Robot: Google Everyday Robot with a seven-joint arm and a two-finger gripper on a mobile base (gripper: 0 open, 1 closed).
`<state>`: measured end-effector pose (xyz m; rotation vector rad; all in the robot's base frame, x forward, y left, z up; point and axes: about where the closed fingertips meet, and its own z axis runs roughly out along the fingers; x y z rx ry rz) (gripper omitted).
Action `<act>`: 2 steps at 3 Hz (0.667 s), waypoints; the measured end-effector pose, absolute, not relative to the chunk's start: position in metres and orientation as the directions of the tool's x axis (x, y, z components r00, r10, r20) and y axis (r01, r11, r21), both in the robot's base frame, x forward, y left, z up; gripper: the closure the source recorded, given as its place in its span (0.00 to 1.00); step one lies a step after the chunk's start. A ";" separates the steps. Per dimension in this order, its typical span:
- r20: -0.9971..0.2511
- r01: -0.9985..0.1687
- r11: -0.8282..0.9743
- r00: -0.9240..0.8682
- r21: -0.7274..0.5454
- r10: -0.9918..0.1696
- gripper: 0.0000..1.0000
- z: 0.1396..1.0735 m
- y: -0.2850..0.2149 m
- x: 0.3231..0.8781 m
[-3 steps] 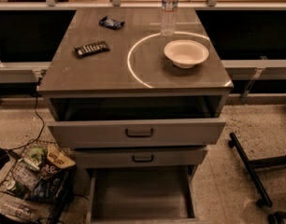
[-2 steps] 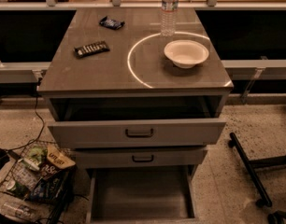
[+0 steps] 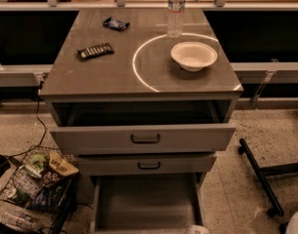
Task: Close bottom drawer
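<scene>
The grey cabinet (image 3: 139, 72) has three drawers, all pulled out. The bottom drawer (image 3: 146, 201) is out the farthest. Its plain grey tray lies open and bare, and its front and handle are cut off by the lower edge of the view. The middle drawer (image 3: 149, 165) is out a little. The top, widest drawer (image 3: 144, 139) is out further. A small pale piece, which seems to be my gripper (image 3: 196, 229), pokes in at the lower edge by the bottom drawer's front right corner.
On the cabinet top are a white bowl (image 3: 194, 55), a water bottle (image 3: 176, 9) and two snack bars (image 3: 95, 50). A wire basket of snack bags (image 3: 39, 186) stands on the floor at the left. A black wheeled leg (image 3: 258, 177) lies on the floor at the right, and a pale rounded part (image 3: 296, 223) shows at the bottom right.
The pale piece at the lower edge by the bottom drawer has come into view. The drawers and the things on top have not moved.
</scene>
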<state>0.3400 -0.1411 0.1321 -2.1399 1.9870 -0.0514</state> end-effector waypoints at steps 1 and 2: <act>-0.128 -0.976 -0.069 0.097 -0.205 -0.987 1.00 0.115 -0.121 0.365; -0.130 -0.974 -0.073 0.102 -0.214 -0.986 1.00 0.112 -0.116 0.374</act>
